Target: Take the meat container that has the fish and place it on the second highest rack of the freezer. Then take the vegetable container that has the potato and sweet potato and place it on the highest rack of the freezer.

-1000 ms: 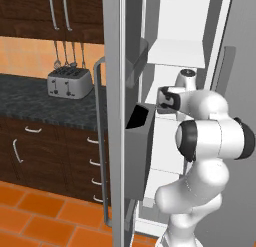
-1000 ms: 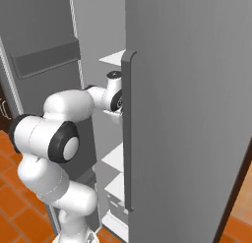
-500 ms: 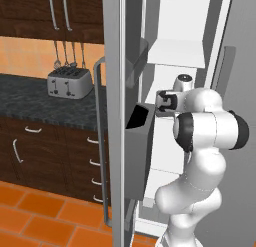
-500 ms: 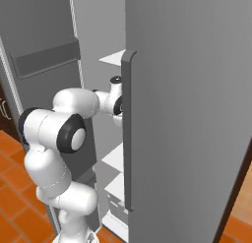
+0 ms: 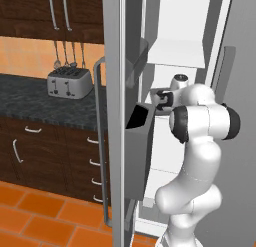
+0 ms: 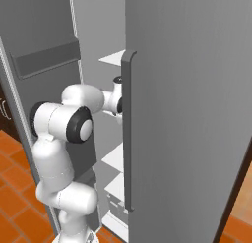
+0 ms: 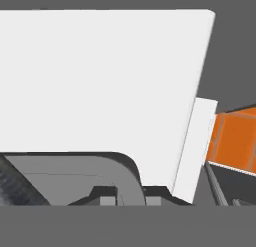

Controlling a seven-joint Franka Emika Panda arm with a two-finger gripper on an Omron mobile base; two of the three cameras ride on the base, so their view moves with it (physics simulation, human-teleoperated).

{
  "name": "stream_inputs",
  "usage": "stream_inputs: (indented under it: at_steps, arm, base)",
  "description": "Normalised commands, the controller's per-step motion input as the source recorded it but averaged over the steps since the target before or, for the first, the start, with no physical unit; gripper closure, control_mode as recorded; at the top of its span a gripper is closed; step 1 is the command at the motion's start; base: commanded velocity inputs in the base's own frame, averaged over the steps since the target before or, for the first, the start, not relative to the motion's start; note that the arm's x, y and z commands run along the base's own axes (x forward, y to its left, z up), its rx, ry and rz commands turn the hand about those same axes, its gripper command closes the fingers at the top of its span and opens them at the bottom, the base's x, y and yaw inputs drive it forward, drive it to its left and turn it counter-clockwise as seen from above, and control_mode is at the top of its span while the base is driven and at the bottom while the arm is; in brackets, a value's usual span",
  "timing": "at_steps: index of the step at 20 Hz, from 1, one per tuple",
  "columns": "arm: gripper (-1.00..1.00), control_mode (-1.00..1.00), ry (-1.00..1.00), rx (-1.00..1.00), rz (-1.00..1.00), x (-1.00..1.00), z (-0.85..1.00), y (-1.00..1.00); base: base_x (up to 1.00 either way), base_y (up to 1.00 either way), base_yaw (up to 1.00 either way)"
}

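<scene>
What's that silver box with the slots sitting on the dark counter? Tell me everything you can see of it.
That is a toaster, a boxy appliance that looks like brushed metal, with slots across its top and small dark controls on its front. It stands upright on the dark speckled counter, close to the orange wall. Utensils hang on the wall just above it. Nothing else touches it, and the robot arm is well away, inside the freezer.

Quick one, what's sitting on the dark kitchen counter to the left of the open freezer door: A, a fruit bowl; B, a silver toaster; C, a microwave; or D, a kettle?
B: in the left base view a silver toaster with slots on top stands on the dark counter, under hanging utensils and left of the freezer door.
</scene>
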Motion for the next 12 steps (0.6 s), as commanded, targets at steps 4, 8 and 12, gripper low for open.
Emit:
stream_inputs:
  at_steps: [4, 8, 12]
  arm:
    - [1.0, -1.0, 0.02, 0.0, -0.05, 0.36, -0.04, 0.0]
    - [-1.0, -1.0, 0.0, 0.0, -0.02, 0.16, 0.0, 0.0]
    - [-1.0, -1.0, -0.04, 0.0, 0.0, -0.04, 0.0, 0.0]
  base:
    - [0.0, 0.0, 0.0]
    - [0.0, 0.0, 0.0]
    - [0.0, 0.0, 0.0]
